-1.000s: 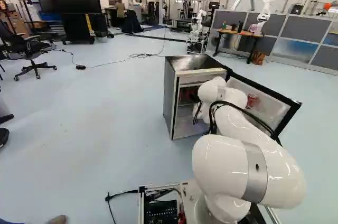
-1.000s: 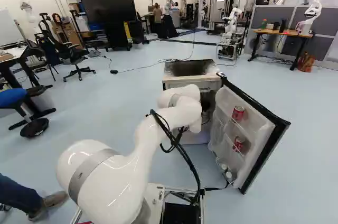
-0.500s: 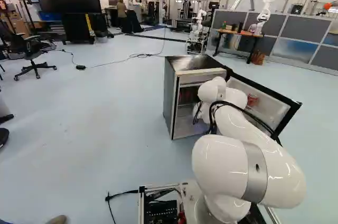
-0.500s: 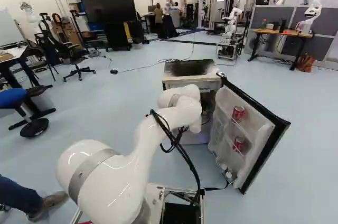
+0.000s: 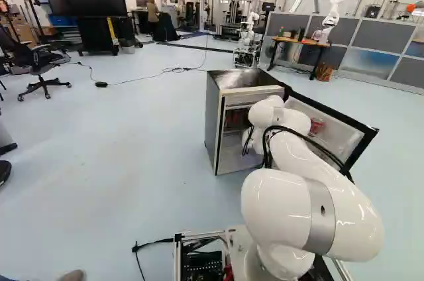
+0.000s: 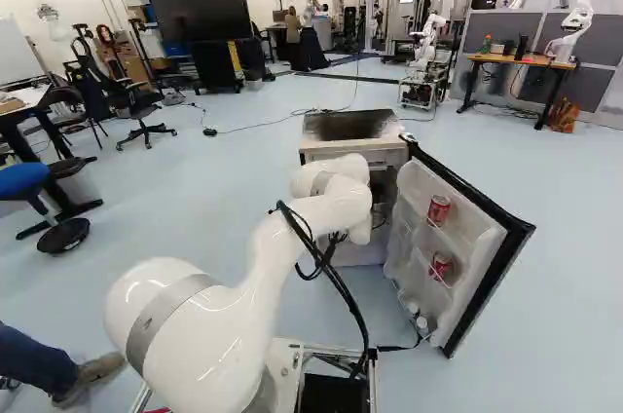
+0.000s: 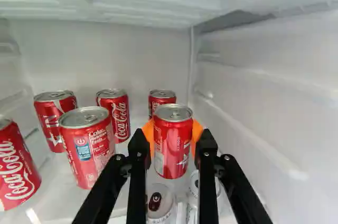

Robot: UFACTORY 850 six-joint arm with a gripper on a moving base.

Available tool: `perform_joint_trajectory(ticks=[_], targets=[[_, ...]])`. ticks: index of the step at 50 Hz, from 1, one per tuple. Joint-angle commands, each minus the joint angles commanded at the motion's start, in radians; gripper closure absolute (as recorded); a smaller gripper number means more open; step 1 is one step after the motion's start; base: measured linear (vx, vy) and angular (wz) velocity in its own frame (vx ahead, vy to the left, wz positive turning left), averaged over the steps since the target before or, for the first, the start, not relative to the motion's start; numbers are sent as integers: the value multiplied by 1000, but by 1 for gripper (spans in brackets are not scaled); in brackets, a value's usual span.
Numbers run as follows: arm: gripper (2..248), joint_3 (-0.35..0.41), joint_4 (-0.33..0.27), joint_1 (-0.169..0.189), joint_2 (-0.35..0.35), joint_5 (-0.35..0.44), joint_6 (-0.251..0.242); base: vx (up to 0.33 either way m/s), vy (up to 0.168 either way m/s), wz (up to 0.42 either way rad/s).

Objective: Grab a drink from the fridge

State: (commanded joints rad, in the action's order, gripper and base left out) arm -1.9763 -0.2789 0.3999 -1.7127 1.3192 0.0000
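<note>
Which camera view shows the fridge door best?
The right base view: it shows the open door from inside, with two red cans on it. In the left base view the arm hides part of it, and only one of those cans shows. The wrist view looks into the fridge without showing the door.

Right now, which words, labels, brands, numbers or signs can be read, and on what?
"Coca-Cola": can cut off by the wrist view's edge.
"Coca-Cola": rear can just behind the blue-labelled can.
Other print, including on the can in the end effector and the fridge door's two cans: too small or blurred.
</note>
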Motion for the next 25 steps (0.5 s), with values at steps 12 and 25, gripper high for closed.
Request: perform_joint_trajectory(ticks=[12, 25], targets=[[158, 72, 0, 1, 61, 0, 0, 0, 0, 0], [158, 208, 0, 5, 151, 0, 0, 0, 0, 0]])
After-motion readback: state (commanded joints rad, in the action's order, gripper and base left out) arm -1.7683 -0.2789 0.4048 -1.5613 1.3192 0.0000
